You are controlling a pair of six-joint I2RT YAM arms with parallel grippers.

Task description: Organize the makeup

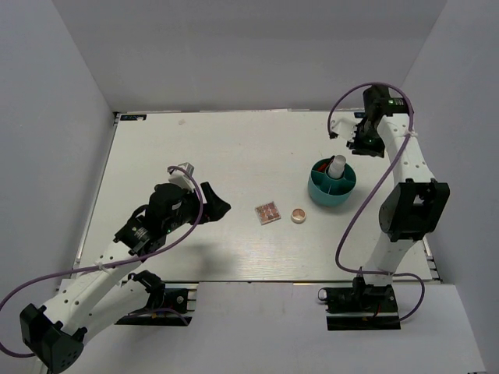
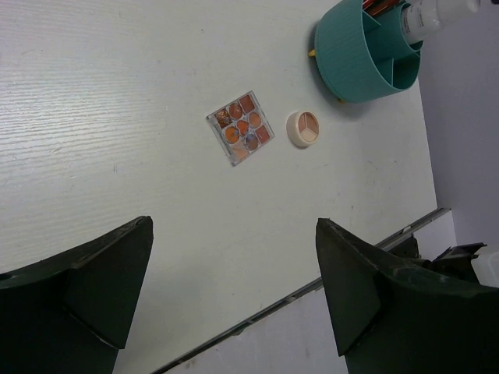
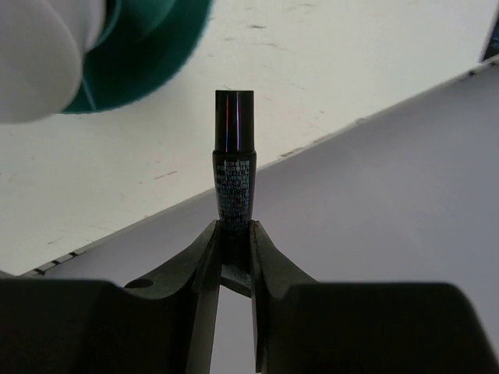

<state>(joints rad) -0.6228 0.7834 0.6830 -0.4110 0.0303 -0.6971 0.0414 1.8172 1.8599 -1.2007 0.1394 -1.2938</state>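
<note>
The square pinkish-brown palette (image 1: 267, 213) and the round beige compact (image 1: 299, 215) lie side by side on the table, also in the left wrist view as palette (image 2: 242, 128) and compact (image 2: 303, 128). The white bottle (image 1: 337, 165) stands in the teal cup (image 1: 333, 187), and a red pencil tip (image 2: 378, 6) shows in the cup. My left gripper (image 1: 218, 207) is open and empty, to the left of the palette. My right gripper (image 3: 232, 226) is shut on the short black tube (image 3: 234, 152), held in the air beyond the cup near the right table edge.
The teal cup (image 2: 362, 58) has inner dividers. Grey walls enclose the table at the back and both sides. The table's right edge (image 3: 366, 117) runs just under the held tube. The near table edge (image 2: 312, 288) lies nearer than the left gripper.
</note>
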